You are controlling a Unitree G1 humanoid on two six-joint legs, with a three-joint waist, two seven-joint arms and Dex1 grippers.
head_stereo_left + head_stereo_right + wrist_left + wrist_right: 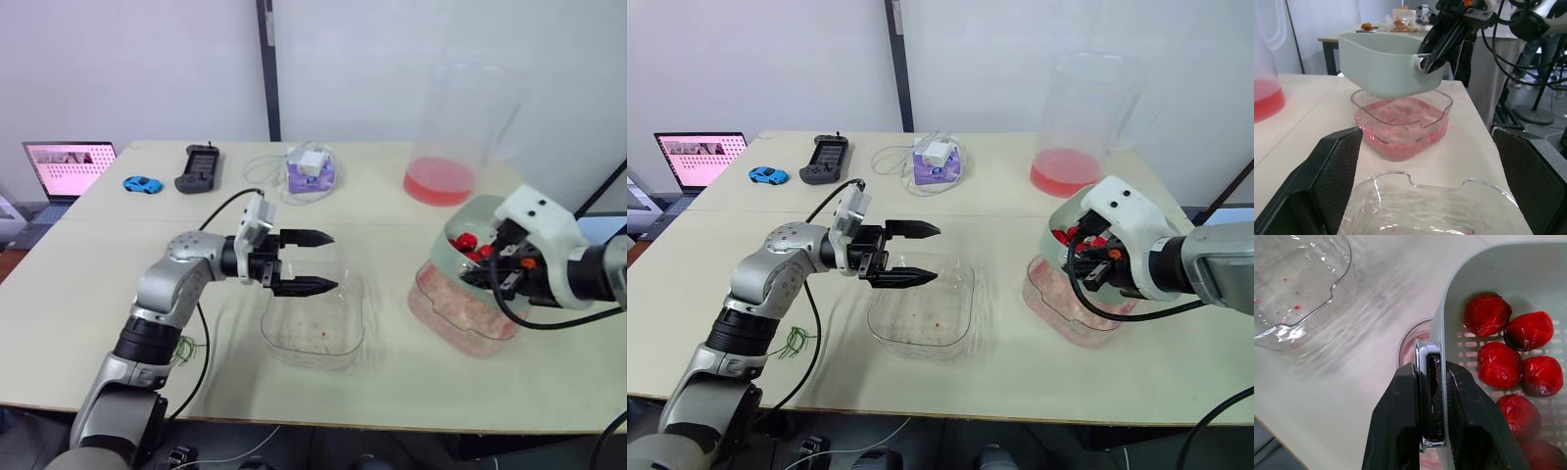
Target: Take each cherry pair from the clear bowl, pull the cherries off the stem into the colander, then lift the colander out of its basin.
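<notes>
Several cherries point(1498, 364) lie in the colander point(1386, 63), raised above its basin point(1400, 142). Right gripper point(1430, 377): fingers pinching the colander's rim. Left gripper point(330, 261): over the clear bowl point(921, 333) on the counter point(118, 294), fingers spread wide.

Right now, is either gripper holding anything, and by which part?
The right gripper is shut on the colander, clamping the metal tab on its rim. The left gripper is open and holds nothing.
</notes>
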